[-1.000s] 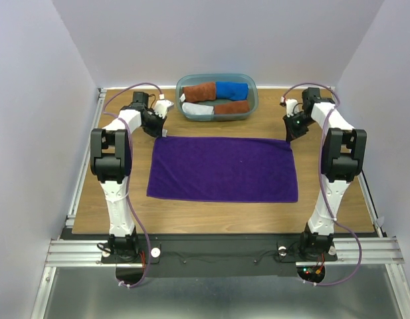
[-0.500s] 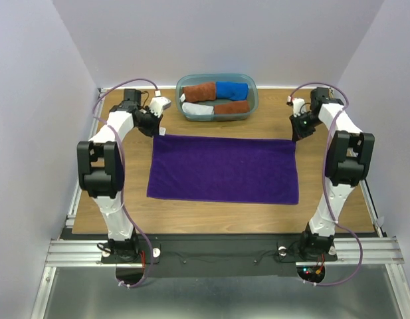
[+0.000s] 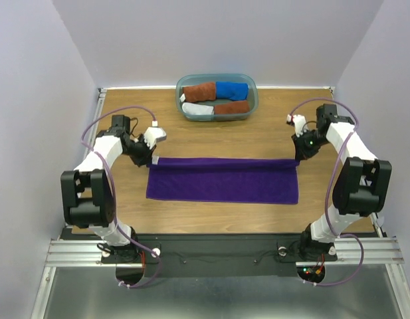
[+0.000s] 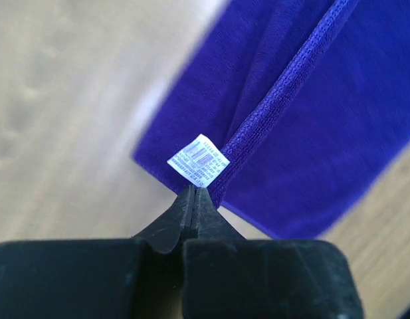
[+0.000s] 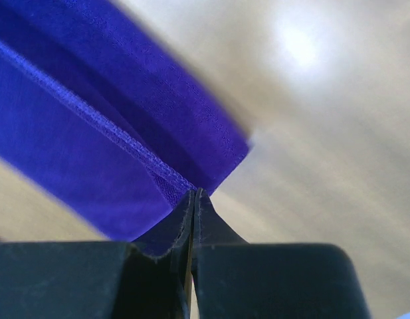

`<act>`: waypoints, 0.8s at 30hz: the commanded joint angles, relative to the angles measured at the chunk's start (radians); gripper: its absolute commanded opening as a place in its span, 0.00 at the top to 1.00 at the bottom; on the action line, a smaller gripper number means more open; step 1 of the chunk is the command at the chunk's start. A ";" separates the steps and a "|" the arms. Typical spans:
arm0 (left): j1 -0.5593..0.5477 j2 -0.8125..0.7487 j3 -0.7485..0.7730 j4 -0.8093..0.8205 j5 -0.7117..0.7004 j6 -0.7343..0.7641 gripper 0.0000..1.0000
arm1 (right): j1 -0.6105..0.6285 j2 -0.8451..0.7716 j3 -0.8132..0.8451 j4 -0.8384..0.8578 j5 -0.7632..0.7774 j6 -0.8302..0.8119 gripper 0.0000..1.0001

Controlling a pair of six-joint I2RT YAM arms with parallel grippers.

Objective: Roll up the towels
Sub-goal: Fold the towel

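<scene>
The deep purple towel [image 3: 222, 180] lies across the middle of the table, its far edge lifted and drawn toward the near edge, so it shows as a narrow band. My left gripper [image 3: 150, 158] is shut on its far left corner, right by the white tag [image 4: 198, 160]. My right gripper [image 3: 296, 157] is shut on the far right corner [image 5: 191, 186]. In both wrist views the towel [image 4: 311, 119] hangs doubled from the closed jaws over the wood.
A teal-grey tub [image 3: 216, 97] stands at the back centre and holds rolled towels: rust-brown [image 3: 199, 91], bright blue [image 3: 232, 90], pale grey [image 3: 197, 110] and another rust-brown [image 3: 232, 107]. Pale grey walls close the table on three sides.
Both grippers have moved from the far corners toward the near edge, pulling the towel's far edge with them. The purple towel now shows about half as deep.
</scene>
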State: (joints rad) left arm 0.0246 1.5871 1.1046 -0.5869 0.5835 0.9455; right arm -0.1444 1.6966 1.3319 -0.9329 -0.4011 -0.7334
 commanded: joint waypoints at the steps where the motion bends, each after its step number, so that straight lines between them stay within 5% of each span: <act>1: 0.011 -0.148 -0.133 -0.082 -0.013 0.180 1.00 | -0.012 -0.115 -0.129 -0.034 0.027 -0.136 0.99; 9: 0.008 -0.208 -0.304 -0.079 -0.051 0.297 1.00 | -0.012 -0.149 -0.349 0.034 0.053 -0.182 0.99; 24: 0.009 -0.217 -0.261 -0.092 -0.056 0.294 1.00 | -0.012 -0.150 -0.292 0.019 0.064 -0.164 0.99</act>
State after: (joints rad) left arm 0.0277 1.4082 0.7757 -0.6312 0.5446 1.2098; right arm -0.1444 1.5959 0.9749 -0.9169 -0.3843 -0.8894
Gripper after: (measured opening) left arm 0.018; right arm 0.012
